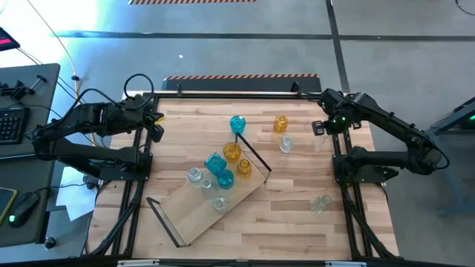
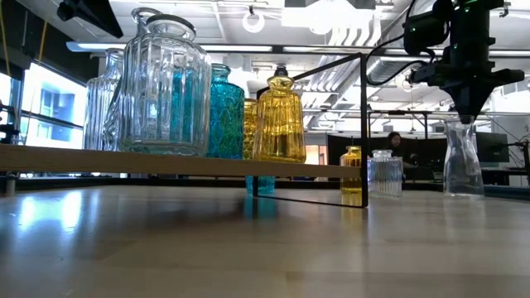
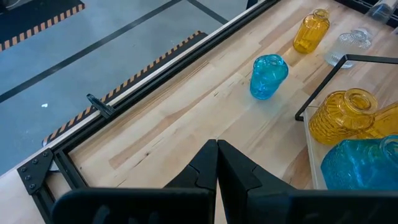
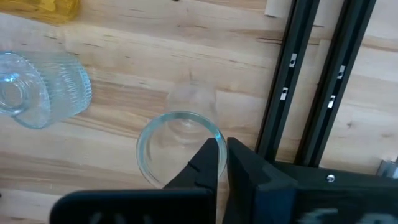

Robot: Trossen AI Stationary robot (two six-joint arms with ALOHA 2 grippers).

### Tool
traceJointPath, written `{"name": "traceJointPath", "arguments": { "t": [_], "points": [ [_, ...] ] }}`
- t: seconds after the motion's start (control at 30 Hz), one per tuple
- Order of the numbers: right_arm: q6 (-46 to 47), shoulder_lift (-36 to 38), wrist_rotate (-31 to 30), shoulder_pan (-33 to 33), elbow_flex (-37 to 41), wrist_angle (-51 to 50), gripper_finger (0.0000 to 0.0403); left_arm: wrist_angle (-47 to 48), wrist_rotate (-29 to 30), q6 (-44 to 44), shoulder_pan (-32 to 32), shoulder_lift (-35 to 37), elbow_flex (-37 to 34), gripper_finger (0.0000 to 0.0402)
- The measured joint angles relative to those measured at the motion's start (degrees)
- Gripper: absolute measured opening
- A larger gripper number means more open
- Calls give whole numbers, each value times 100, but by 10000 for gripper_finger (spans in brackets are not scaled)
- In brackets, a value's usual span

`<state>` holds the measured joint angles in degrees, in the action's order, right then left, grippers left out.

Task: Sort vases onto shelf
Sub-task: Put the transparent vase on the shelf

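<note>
We see the shelf (image 1: 215,204) well left of our right gripper (image 4: 222,163), already carrying about six vases. Five vases are left on the table. Our right gripper pinches the rim of the clear flared vase (image 4: 177,146) directly under it. Our left gripper (image 3: 216,169) waits, fingers pressed together.

Bright, even overhead light, ceiling fixtures (image 2: 253,20) blown out in low view. Window glare reflects off the worktop (image 2: 248,248) (near foreground soft). Glass vases (image 2: 166,87) glint; shadows are faint.
</note>
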<state>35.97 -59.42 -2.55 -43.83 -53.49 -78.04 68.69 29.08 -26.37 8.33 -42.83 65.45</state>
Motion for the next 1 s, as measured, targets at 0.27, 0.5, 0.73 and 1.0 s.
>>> {"name": "traceJointPath", "arguments": {
  "t": [0.27, 0.5, 0.73, 1.0],
  "points": [
    [-52, 0, 121, 0, 0, 27, 9, 0, 0, 0, 1, 0, 0, 1],
    [-159, -25, 225, 0, 0, 191, 40, 0, 0, 0, -1, 0, 0, 1],
    [-197, -31, 260, 0, 0, 225, 109, 0, 0, 1, 1, 0, 0, 1],
    [16, -17, 778, 54, 939, 821, 140, 2, 0, 0, -1, 2, 0, 1]
  ]
}}
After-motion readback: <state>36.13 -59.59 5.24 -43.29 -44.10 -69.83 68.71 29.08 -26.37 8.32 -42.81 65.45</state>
